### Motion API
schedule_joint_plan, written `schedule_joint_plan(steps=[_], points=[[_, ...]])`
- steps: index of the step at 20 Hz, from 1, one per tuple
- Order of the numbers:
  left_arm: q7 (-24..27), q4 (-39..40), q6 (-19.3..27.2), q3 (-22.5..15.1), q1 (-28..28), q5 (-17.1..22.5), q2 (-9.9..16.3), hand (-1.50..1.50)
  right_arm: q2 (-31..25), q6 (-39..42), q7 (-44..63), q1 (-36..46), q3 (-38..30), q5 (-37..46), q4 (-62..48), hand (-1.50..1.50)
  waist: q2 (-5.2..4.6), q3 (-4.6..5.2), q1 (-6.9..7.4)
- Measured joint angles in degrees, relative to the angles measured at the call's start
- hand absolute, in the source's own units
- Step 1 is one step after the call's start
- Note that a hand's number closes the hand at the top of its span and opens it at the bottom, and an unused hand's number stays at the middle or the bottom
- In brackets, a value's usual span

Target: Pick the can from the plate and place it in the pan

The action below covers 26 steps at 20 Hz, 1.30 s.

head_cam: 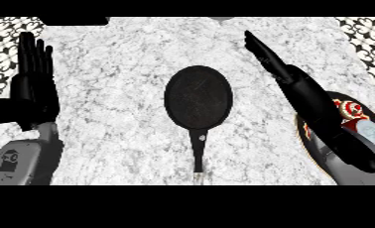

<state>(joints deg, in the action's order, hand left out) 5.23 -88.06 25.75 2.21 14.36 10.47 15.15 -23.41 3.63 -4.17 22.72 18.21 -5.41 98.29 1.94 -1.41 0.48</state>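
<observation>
Can [351, 110] under right hand [307, 93]

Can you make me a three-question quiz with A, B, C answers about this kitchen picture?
1. Where is the pan?
A. middle of the counter
B. on the plate
C. under the left robot hand

2. What colour is the pan?
A. red
B. black
C. yellow

3. What is in the pan?
A. the can
B. a spoon
C. nothing

Answers:
1 A: it lies mid-counter, handle toward the robot.
2 B: pan and handle are black.
3 C: it is bare; the can is still on the plate, at the right edge beside the right robot hand. The left robot hand rests open at the left edge.
</observation>
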Motion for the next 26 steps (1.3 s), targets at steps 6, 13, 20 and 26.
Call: schedule_joint_plan(steps=[6,13,20,26], points=[[-5.18,2.9,-2.01,-2.36,-8.43,2.9,-2.98,0.0,-2.36,0.34,-0.32,-10.66,-10.4,-9.82,-3.88,1.5,-1.98,0.9,-2.51],[-9.05,5.73,-6.36,-5.35,-17.06,6.59,-5.69,0.0,-7.16,-5.87,-13.06,-29.47,-20.03,-3.45,-5.7,-1.5,-1.48,1.24,-5.1],[-9.83,6.42,-9.35,-6.68,-18.46,7.25,-6.04,0.0,-4.61,-15.45,-20.57,-45.91,-25.45,3.93,-0.58,-1.5,-1.69,1.4,-2.61],[-10.18,6.51,-10.03,-7.58,-18.41,6.3,-6.68,0.0,-7.85,-18.08,-7.41,-44.64,-28.47,9.23,4.14,-1.5,-1.89,1.46,-0.98]])
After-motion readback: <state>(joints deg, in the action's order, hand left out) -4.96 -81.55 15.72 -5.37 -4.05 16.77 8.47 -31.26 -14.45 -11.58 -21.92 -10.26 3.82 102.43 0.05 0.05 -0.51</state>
